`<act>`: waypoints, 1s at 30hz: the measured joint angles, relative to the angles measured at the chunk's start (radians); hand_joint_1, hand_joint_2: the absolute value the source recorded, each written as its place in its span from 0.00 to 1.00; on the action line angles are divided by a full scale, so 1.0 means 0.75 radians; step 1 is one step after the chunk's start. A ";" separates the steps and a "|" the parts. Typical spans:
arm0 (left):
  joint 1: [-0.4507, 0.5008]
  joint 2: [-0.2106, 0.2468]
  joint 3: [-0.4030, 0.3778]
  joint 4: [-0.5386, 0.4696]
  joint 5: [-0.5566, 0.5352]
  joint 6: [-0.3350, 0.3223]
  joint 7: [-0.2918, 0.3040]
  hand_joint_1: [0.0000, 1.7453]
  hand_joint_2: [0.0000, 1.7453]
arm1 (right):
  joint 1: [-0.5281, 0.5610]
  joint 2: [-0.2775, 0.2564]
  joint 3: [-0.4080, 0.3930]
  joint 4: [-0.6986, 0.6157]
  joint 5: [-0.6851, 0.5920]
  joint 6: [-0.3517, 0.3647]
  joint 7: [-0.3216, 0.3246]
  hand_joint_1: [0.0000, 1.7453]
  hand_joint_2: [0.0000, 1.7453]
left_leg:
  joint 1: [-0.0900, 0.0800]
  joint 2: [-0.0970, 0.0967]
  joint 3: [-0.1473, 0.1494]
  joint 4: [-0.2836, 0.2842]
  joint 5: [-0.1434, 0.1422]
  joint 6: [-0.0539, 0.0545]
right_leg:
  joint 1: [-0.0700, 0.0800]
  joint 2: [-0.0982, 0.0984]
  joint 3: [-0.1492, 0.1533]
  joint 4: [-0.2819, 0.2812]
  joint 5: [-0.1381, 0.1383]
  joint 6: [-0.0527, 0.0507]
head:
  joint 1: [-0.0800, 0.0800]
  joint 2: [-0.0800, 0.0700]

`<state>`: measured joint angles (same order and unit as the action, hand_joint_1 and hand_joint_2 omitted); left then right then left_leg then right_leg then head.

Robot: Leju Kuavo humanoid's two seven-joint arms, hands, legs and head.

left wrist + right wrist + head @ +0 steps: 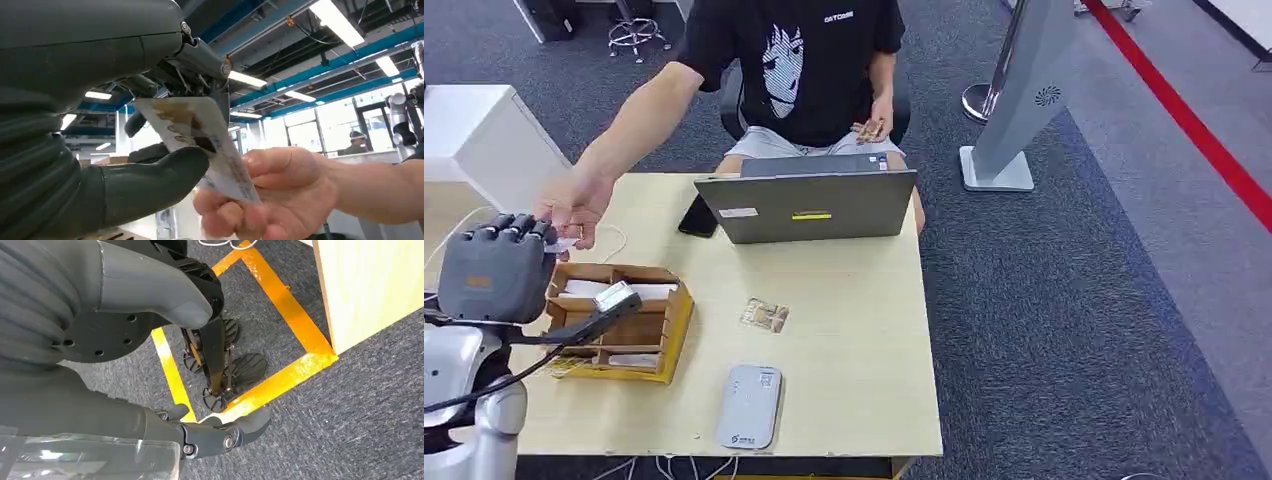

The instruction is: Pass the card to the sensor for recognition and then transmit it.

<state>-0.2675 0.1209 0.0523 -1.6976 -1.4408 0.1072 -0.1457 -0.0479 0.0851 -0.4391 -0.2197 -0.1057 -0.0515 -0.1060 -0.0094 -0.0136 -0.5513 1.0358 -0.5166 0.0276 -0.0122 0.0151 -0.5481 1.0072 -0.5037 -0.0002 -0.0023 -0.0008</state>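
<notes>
Laptop [809, 203] beside card box [620, 322]

- An office-like robotics lab or demo hall.
- Grey carpet [1064, 300] marked with yellow tape, under a red barrier belt.
- Pale wooden desk [854, 330] bearing a laptop [809, 205].
- Blue ceiling beams [325, 75], strip lights [337, 22], and a robot arm [400, 117] by the windows.

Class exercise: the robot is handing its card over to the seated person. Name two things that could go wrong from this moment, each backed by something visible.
1. The left hand and the person's hand both grip the card; a pull before the thumb releases could bend it.
2. Released too early, the card may drop into the cardboard organizer below and mix with its cards.
</notes>
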 joint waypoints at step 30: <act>0.128 0.148 -0.737 0.303 0.081 -0.007 -0.080 1.00 1.00 | 0.000 0.001 -0.044 0.000 0.119 -0.001 -0.004 0.00 1.00 | -0.001 0.001 -0.001 0.000 -0.001 0.001 | -0.001 0.001 -0.001 -0.001 0.000 0.000 | 0.001 0.000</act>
<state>-0.1713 0.2319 -0.5002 -1.4702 -1.3798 0.1022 -0.2060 -0.0483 0.0855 -0.4723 -0.2197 -0.0164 -0.0523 -0.1091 -0.0101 -0.0132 -0.5516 1.0358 -0.5171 0.0283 -0.0126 0.0156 -0.5487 1.0067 -0.5040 0.0001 -0.0019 -0.0008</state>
